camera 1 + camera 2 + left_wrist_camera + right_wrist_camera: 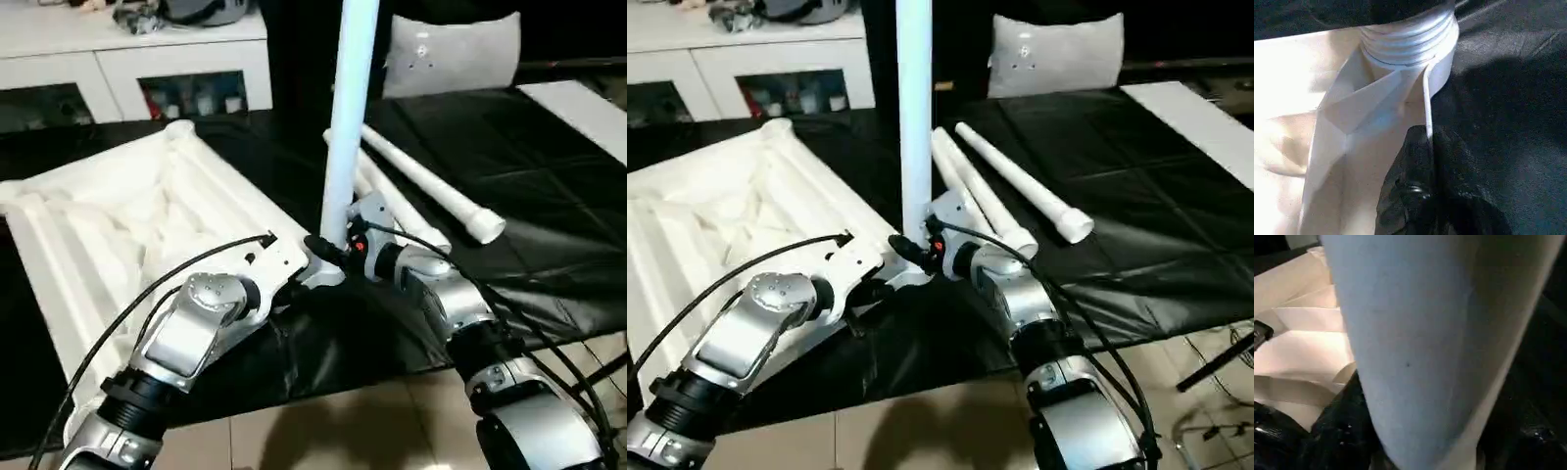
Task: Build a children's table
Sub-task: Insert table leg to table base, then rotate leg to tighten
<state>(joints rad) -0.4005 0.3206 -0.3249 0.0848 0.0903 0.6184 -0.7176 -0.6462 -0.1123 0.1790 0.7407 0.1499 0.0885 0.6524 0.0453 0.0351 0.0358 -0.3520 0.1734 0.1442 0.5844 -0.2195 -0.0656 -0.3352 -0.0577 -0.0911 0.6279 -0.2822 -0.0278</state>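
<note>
The white table top (118,206) lies upside down on the black surface at the left, ribs facing up. One white leg (348,117) stands upright in the top's near right corner socket (1410,34). My right gripper (343,245) sits around that leg's base, and the leg (1415,333) looms close in the right wrist view. My left gripper (1425,142) is shut on a thin rib of the table top right beside the socket. Three loose legs (431,186) lie side by side on the surface behind the upright one.
A grey cushion (451,54) leans at the back and a white cabinet (147,59) stands at the back left. A white board (588,108) lies at the far right. The black table's front edge (372,377) runs just under my forearms, with tiled floor below.
</note>
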